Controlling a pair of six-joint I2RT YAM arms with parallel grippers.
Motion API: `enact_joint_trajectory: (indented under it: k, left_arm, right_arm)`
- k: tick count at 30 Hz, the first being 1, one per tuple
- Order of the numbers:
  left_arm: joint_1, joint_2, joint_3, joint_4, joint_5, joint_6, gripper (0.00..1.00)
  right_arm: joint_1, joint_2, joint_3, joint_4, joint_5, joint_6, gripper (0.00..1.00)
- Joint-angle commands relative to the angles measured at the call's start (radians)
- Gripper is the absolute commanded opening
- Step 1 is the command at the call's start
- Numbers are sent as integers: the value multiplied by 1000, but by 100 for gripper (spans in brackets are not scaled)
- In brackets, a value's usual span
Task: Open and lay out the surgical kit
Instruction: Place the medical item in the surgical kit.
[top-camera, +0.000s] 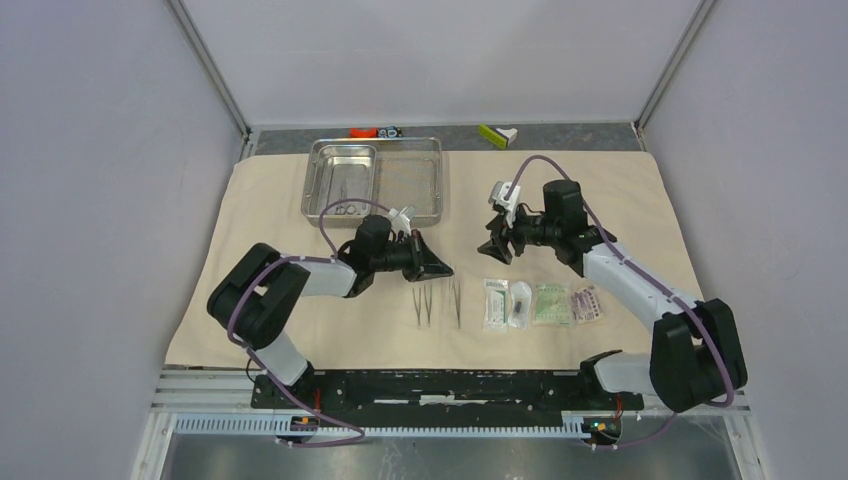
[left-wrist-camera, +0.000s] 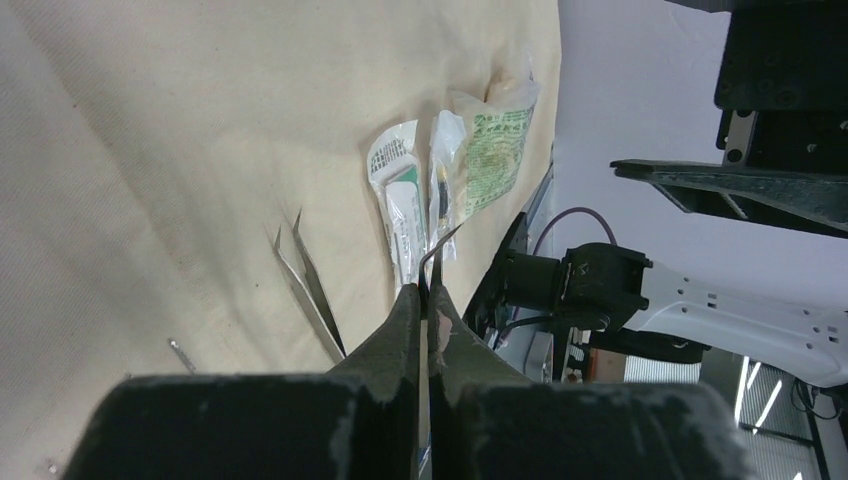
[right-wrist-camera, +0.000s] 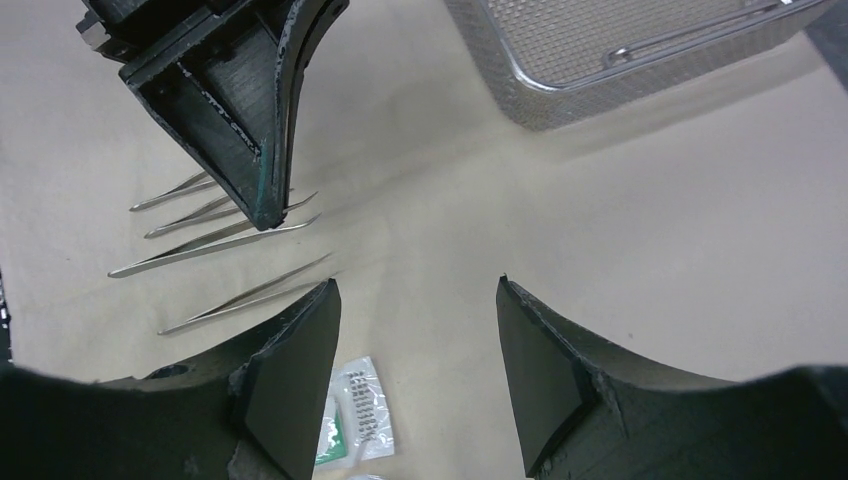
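The beige cloth wrap (top-camera: 260, 215) lies spread flat over the table. At the back stands the steel tray (top-camera: 408, 175) with the smaller inner tray (top-camera: 340, 172) in its left half. Three pairs of tweezers (top-camera: 422, 305) (right-wrist-camera: 215, 246) lie at the front centre, and several sealed packets (top-camera: 540, 303) (left-wrist-camera: 480, 160) sit in a row to their right. My left gripper (top-camera: 445, 270) (left-wrist-camera: 430, 300) hangs low over the tweezers. It is shut on thin metal forceps (left-wrist-camera: 441, 248) whose curved tip pokes out past the fingers. My right gripper (top-camera: 497, 240) (right-wrist-camera: 415, 285) hovers open and empty above the cloth.
Small orange and black pieces (top-camera: 375, 131) and a yellow-green and white object (top-camera: 497, 134) lie on the dark strip behind the cloth. Pale walls close in both sides. The left gripper (right-wrist-camera: 265, 205) fills the upper left of the right wrist view.
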Motion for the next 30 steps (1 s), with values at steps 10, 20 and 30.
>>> enact_joint_trajectory:
  k: [10, 20, 30]
  left_arm:
    - [-2, -28, -46, -67, -120, -15, 2]
    - [-3, 1, -44, -101, -170, -31, 4]
    - [-27, 10, -29, -155, -186, -30, 5]
  right_arm:
    - [39, 79, 26, 29, -28, 24, 64]
    - [35, -13, -38, -13, 72, -56, 65]
    - [-3, -47, -69, -22, 80, -87, 65]
